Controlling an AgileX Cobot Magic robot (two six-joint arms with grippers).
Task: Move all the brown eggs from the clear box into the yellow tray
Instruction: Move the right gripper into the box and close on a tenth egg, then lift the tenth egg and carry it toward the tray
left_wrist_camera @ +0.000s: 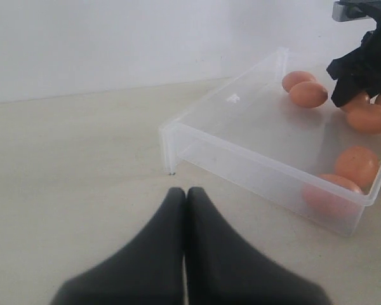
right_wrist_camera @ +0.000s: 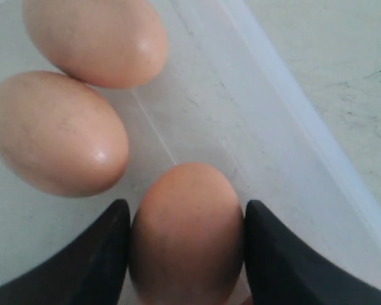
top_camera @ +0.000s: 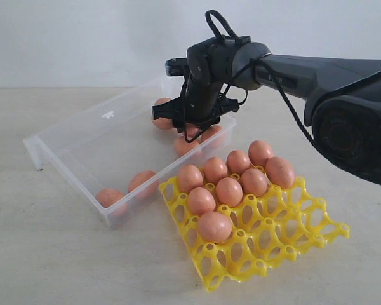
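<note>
A pale beige, matte tabletop (faintly scuffed in the close view) meets a plain white wall. On it sits a shallow rectangular box of clear, slightly frosted plastic, and just beside it a bright yellow lattice egg tray holding nine smooth orange-brown eggs. Several more eggs lie in the box. The right gripper reaches down into the box, its dark fingers pressed against both sides of one brown egg, with two others lying near it. The left gripper hangs over bare table near the box's corner, fingertips together.
</note>
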